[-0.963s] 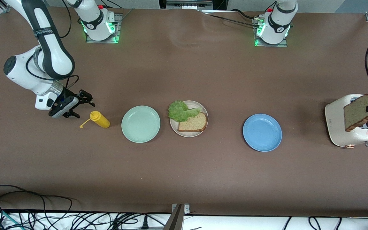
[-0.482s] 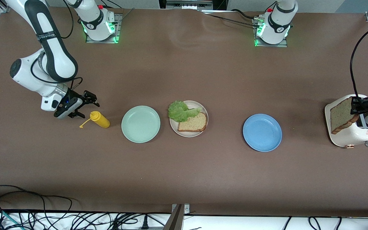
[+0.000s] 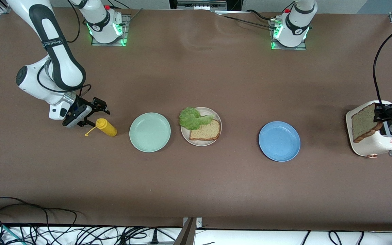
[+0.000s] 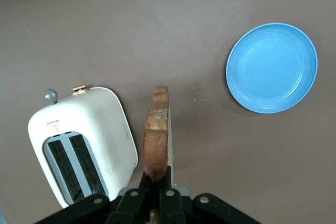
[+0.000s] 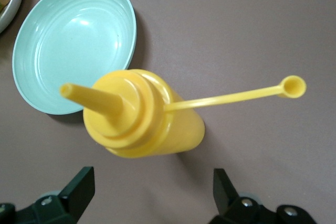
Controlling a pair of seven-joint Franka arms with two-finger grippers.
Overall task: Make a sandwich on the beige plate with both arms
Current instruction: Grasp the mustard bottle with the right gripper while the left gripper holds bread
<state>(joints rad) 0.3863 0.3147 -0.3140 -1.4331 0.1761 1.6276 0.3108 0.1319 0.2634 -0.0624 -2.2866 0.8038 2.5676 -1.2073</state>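
Note:
The beige plate (image 3: 213, 113) sits mid-table with one brown bread slice (image 3: 205, 130) and a ruffled green lettuce leaf (image 3: 192, 118) partly on it. My left gripper (image 3: 377, 114) is shut on a second bread slice (image 3: 362, 123), held upright over the white toaster (image 3: 374, 143). In the left wrist view the slice (image 4: 157, 132) hangs edge-on from the closed gripper (image 4: 156, 178), beside the toaster (image 4: 79, 142). My right gripper (image 3: 98, 106) is open, just beside the yellow squeeze bottle (image 3: 106, 127); its wrist view shows the bottle (image 5: 142, 114) in front of the open gripper (image 5: 152, 184).
A mint green plate (image 3: 150, 132) lies between the bottle and the beige plate. A blue plate (image 3: 279, 141) lies between the beige plate and the toaster; it shows in the left wrist view (image 4: 272, 67). Cables run along the table's near edge.
My left gripper has carried the bread slice away from over the toaster slots toward the blue plate's side. My right gripper has moved closer to the yellow bottle.

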